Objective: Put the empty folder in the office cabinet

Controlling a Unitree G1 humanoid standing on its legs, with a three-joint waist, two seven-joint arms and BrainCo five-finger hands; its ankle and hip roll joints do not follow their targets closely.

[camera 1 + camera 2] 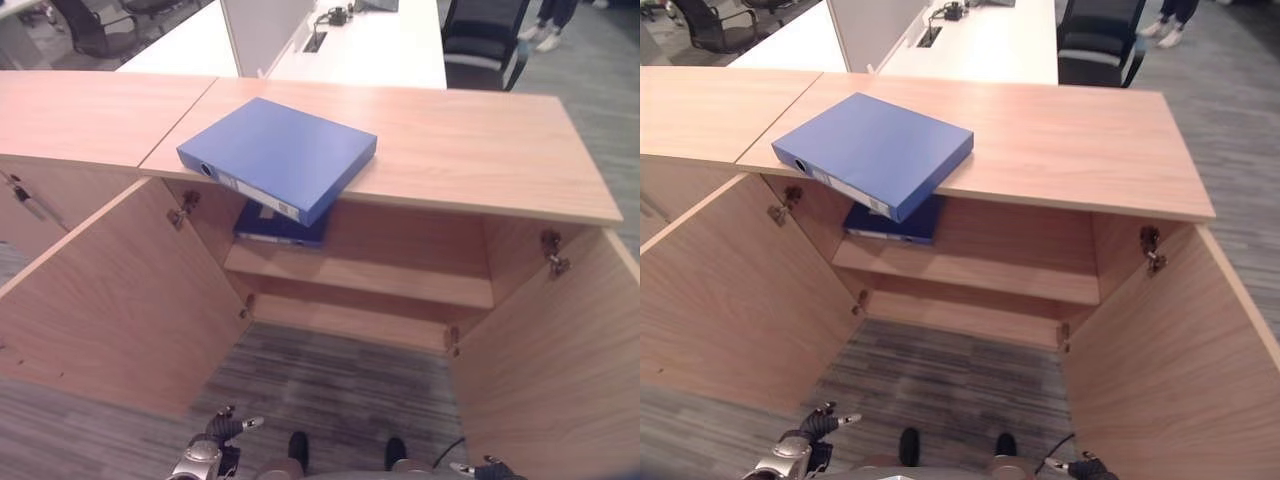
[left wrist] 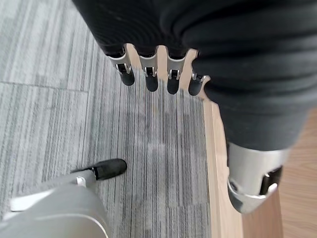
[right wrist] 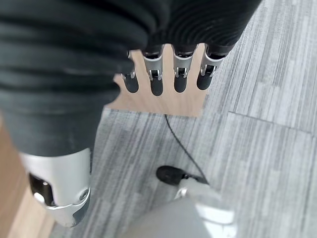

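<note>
Doors of the office cabinet (image 1: 420, 150) stood wide open before me, the left door (image 1: 110, 300) swung out to my left and the right door (image 1: 560, 360) to my right, with grey carpet (image 1: 330, 385) running between them up to the cabinet's base. On the wooden top lay a blue folder (image 1: 285, 150), set at an angle near the left end of this cabinet, its spine corner jutting out past the near edge above the opening. Inside, a single shelf (image 1: 400, 278) crossed the cabinet, and a second blue folder (image 1: 278, 228) lay flat on the shelf's left part, directly under the overhanging one. Neither folder was touched by me. My left hand (image 1: 225, 432) hung low at the near left, over the carpet and close to the left door, its fingers (image 2: 151, 79) relaxed and nearly straight, holding nothing, the thumb apart from them. My right hand (image 3: 168, 74) hung at the near right beside the right door, its fingers likewise loose and empty above the carpet. Beyond the cabinet, on the far side, stood a white desk (image 1: 380, 45) with a pale divider panel (image 1: 262, 30), a black office chair (image 1: 485, 40) to its right, and a person's legs and pale shoes (image 1: 545, 30) farther right.
</note>
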